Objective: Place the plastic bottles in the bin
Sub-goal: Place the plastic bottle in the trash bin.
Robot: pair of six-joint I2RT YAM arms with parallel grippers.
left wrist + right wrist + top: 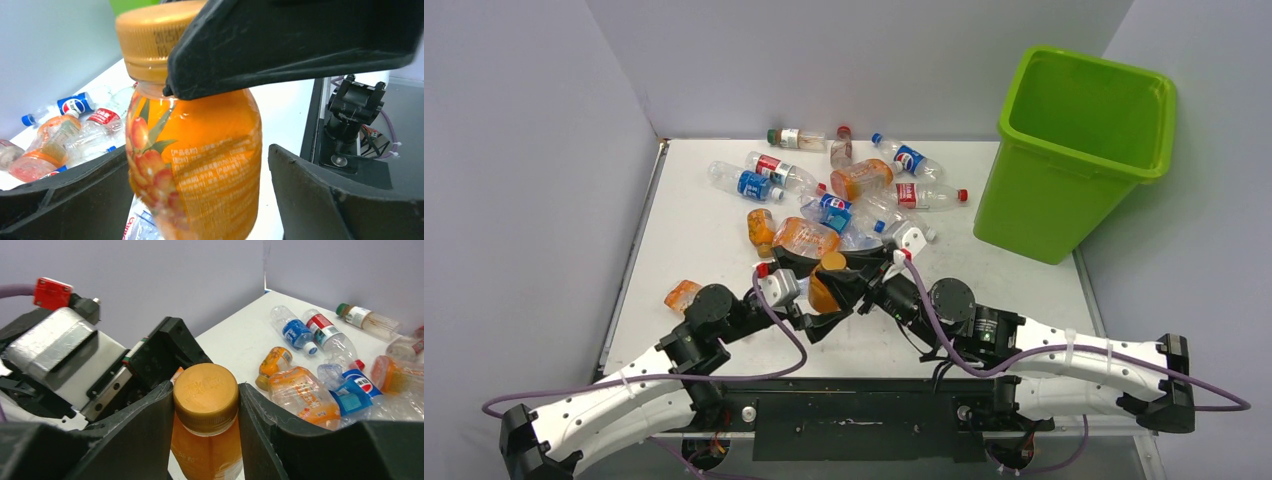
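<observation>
- The right gripper (206,399) is closed on the gold cap (205,390) of an orange bottle (206,452), held near the front middle of the table (694,240).
- The left gripper (200,195) is spread wide around that bottle's body, with a gap seen at one finger.
- The other plastic bottles (844,190) are scattered further back.
- The bin (1034,200) is placed far right, well apart.

table (694,250): white | walls (524,150): pale grey, three sides
</observation>
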